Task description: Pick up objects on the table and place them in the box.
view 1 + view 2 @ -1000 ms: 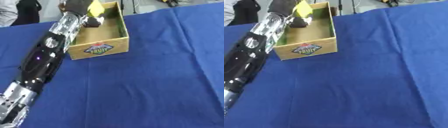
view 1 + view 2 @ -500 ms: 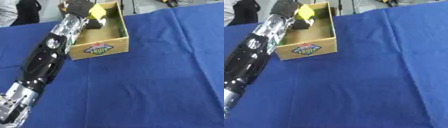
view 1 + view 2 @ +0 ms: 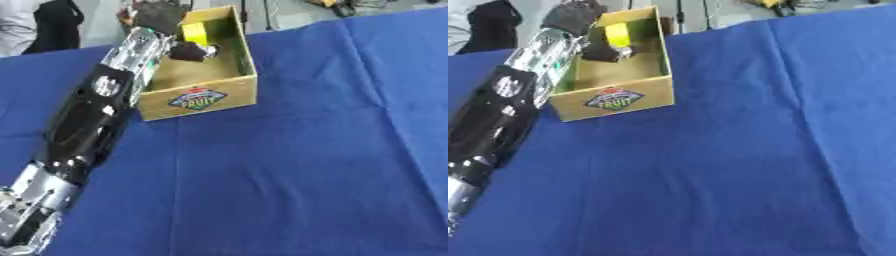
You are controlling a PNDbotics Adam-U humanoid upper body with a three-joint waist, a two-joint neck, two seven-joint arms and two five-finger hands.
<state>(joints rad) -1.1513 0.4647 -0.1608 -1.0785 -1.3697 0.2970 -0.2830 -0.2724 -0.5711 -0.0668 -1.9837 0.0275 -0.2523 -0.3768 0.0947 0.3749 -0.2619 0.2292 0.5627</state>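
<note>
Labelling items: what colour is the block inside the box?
Yellow block; clearest in the right eye view.

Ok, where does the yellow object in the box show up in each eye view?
Left eye view: the yellow object sits near the top, left of centre, at the box's far end.
Right eye view: it lies further left, again at the far end.
Shared landmark: the fruit label on the box's near wall, below it in both.

"fruit" on box [image 3: 198, 99] (front label)
</note>
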